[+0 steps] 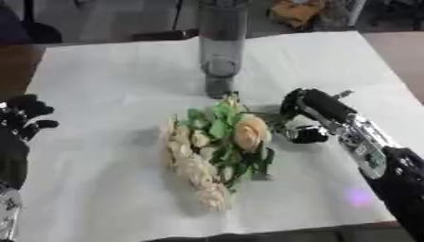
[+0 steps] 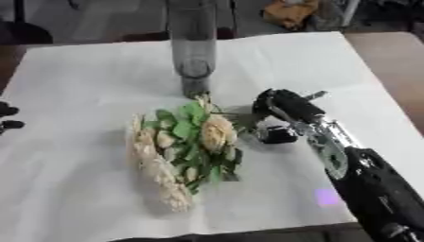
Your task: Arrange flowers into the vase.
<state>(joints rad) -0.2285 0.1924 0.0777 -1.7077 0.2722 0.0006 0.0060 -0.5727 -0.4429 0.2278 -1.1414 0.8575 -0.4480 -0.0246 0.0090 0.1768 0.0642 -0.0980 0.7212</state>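
left eye view first: the vase [image 1: 221,45] is standing at the far middle of the bench [image 1: 99,71], tall and grey-clear, and as far as i can see nothing is sitting in it yet. the whole bunch of flowers [image 1: 214,150] is lying flat on the white cover in the middle, cream roses with green leaves, heads pointing toward the near edge and the stem end pointing right toward the right robot hand. so i'm judging the job as barely started, every flower is left to go in. the right robot hand [image 1: 308,118] is reaching in from the right and sitting just beside the bunch on its upper right, fingers curling in toward the stems. can't tell if it's actually pinching a stem or just touching, the fingertips are getting lost behind the leaves. the left robot hand [image 1: 23,116] is idling at the left edge, well apart from the flowers, fingers looking relaxed and holding nothing.

right eye view: same story, the right robot hand is hugging the stem end of the bunch, to the right of the big rose [image 2: 217,132] and the vase foot. the left robot hand is only poking in as a couple of dark fingertips at the left edge.
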